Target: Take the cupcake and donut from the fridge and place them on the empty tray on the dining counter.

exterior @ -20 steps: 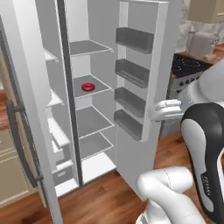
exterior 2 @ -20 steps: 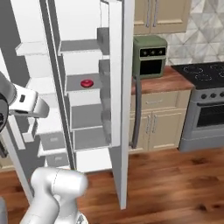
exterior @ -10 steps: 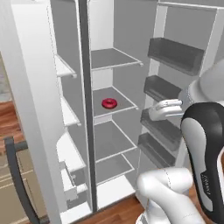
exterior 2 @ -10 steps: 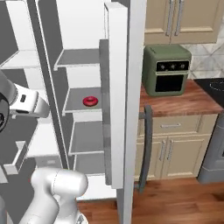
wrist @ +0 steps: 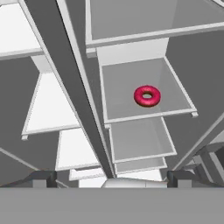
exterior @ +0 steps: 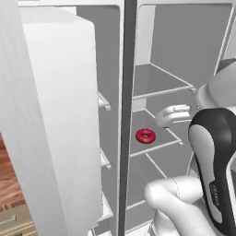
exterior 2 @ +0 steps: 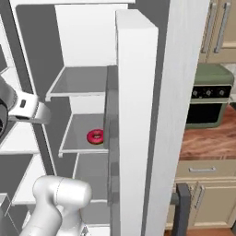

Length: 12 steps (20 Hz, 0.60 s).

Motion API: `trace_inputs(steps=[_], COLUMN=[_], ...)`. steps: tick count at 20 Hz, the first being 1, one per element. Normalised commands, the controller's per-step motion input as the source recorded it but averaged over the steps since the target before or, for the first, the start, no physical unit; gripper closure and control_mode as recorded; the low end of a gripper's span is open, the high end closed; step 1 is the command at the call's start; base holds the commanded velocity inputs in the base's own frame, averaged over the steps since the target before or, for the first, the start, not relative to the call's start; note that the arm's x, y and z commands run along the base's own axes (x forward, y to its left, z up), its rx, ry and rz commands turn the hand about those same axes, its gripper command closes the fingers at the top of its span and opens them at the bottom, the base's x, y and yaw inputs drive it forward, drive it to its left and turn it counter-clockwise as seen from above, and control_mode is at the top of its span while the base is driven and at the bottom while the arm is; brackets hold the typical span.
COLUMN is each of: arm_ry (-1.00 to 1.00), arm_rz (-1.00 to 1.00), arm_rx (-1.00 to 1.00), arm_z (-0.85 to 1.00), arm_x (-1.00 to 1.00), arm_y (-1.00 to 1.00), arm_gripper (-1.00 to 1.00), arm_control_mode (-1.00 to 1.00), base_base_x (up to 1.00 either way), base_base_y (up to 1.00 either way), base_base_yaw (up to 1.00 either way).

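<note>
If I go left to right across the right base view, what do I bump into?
Robot arm → donut → fridge door → green oven

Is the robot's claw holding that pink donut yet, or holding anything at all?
Nothing is held. The open claw is apart from the glossy pink ring donut, which lies alone on a grey fridge shelf.

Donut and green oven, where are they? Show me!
donut (wrist: 147, 96), hand view, on its pink frosted ring beside the hole
green oven (exterior 2: 210, 99), right base view, on its dark front under the knobs
</note>
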Motion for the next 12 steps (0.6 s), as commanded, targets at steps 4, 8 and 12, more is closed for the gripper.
trace_inputs(steps=[4,8,12], arm_ry=[0.00,0.00,0.00], arm_rz=[0.00,0.00,0.00], arm_rx=[0.00,0.00,0.00], arm_z=[0.00,0.00,0.00], arm_x=[0.00,0.00,0.00], arm_y=[0.00,0.00,0.00], arm_gripper=[-1.00,-1.00,-1.00], arm_control_mode=[1.00,1.00,1.00], base_base_x=[1.00,1.00,1.00], base_base_y=[-0.26,-0.04,-0.01], base_base_yaw=[0.11,-0.12,-0.14])
